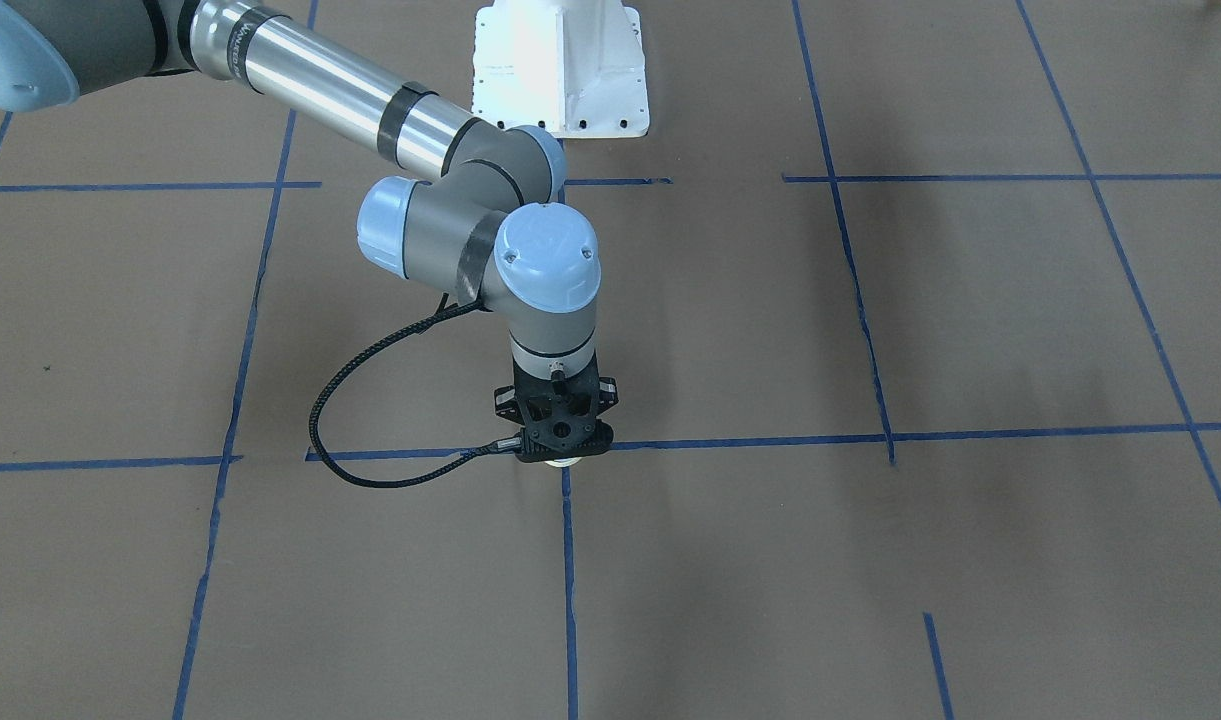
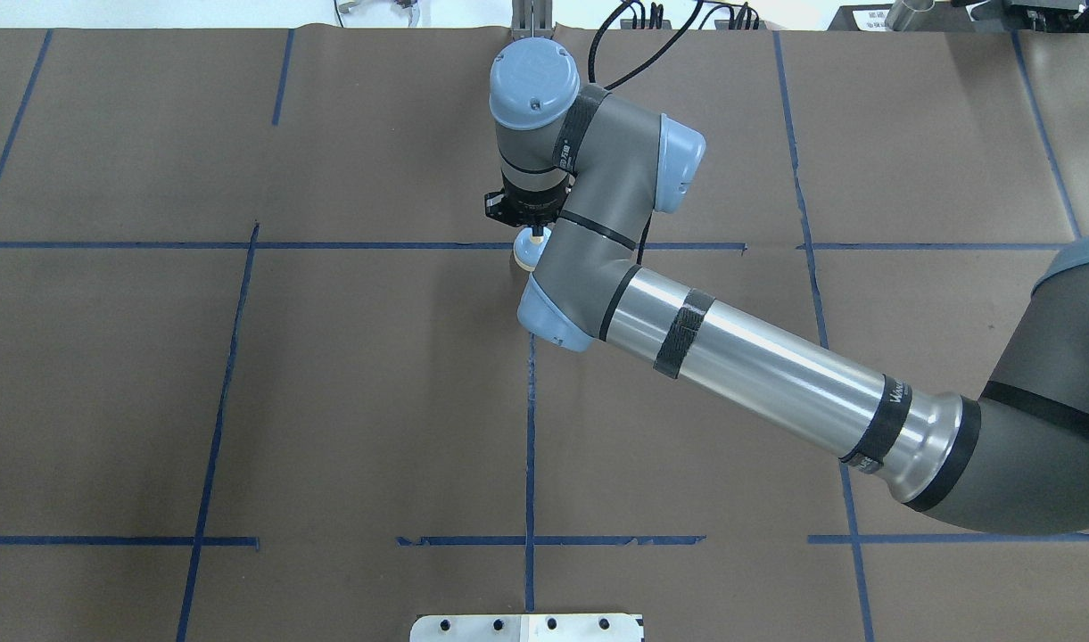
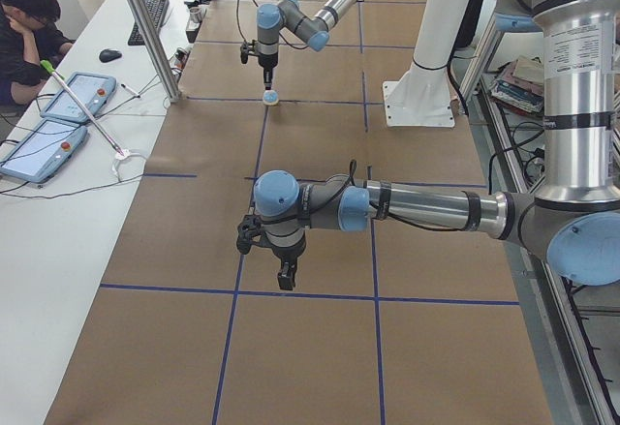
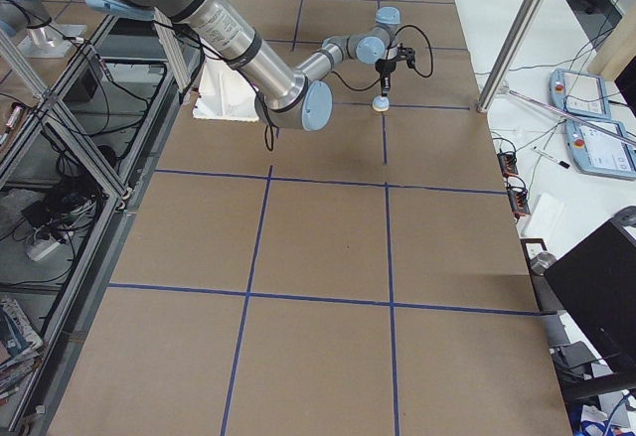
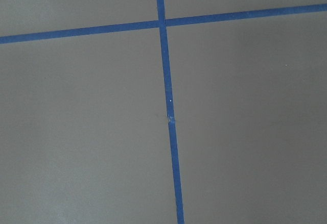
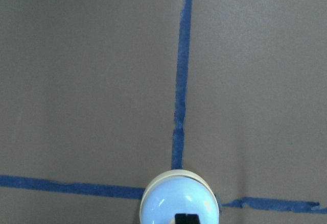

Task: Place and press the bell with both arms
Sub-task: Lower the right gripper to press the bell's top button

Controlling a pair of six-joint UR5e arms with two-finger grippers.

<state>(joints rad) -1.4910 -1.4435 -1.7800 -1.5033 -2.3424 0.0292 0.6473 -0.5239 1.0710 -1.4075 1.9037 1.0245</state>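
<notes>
Brown paper gridded with blue tape covered your table. Your right arm reached over its middle with the wrist pointing straight down, most likely to press the bell at a tape crossing that either arm can reach. Your left arm hung well above bare paper well apart from it, apparently idle; its wrist camera caught only tape. Whether the left gripper was open you could not tell from the side view. The right gripper had its fingers drawn together at the top of the bell, seemingly to press the button. The bell stood upright at the crossing, axis vertical, button up. Being round, it faced no side. Its base rested on the paper.
</notes>
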